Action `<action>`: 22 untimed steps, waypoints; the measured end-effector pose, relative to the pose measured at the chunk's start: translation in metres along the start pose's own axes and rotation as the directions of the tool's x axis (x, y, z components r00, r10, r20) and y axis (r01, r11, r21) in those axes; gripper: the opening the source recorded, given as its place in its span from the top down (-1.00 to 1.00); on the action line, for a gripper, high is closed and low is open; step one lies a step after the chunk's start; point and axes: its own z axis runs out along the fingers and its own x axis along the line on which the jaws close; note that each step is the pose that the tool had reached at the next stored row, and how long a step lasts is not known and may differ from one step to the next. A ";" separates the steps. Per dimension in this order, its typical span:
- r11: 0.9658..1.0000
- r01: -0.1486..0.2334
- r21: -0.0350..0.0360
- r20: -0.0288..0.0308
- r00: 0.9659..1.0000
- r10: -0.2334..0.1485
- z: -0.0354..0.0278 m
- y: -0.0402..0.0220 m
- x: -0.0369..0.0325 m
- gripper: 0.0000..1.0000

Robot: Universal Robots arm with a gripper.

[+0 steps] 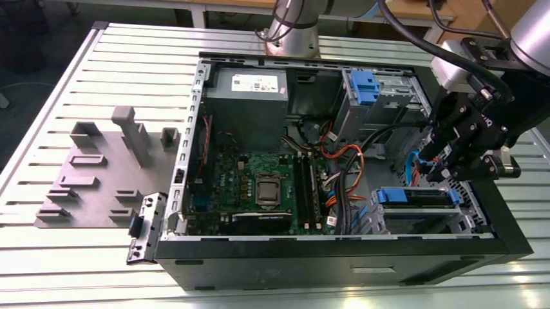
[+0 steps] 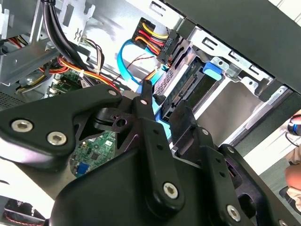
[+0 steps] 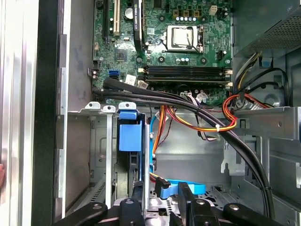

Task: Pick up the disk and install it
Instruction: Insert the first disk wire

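The gripper [image 1: 442, 170] hangs over the corner of the open computer case [image 1: 344, 257] on the exterior view's right, tip pointing down into the metal bay [image 1: 426, 222]. A black plug lies directly beneath that tip, and the disk is just to one side, seated in the bay with its blue frame uppermost.

In the second wrist view the gripper [image 2: 163, 104] is right at the disk [image 2: 186, 89], whose end with the connector strip faces it, while the blue pull tab [image 2: 211, 68] sits at the far end, away from the gripper. The disk's long axis therefore seems to run straight out from beside the gripper tip along the bay, not across it.

In the first wrist view the disk [image 3: 130, 134] appears edge-on, a thin upright slab that leads from the blue tab back toward the gripper [image 3: 160, 195].

The gripper is not clamped on the disk; its fingers are still part open.

A light blue cable [image 2: 124, 56] and a black plug with coloured wires [image 2: 164, 44] hang close beneath the gripper, near the disk's connector end. The green board [image 1: 257, 180] and the other blue carrier [image 1: 365, 87] lie well away from the gripper.
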 end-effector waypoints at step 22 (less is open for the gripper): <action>1.000 0.000 0.000 0.000 1.000 0.000 0.0004 0.0000 0.0000 0.68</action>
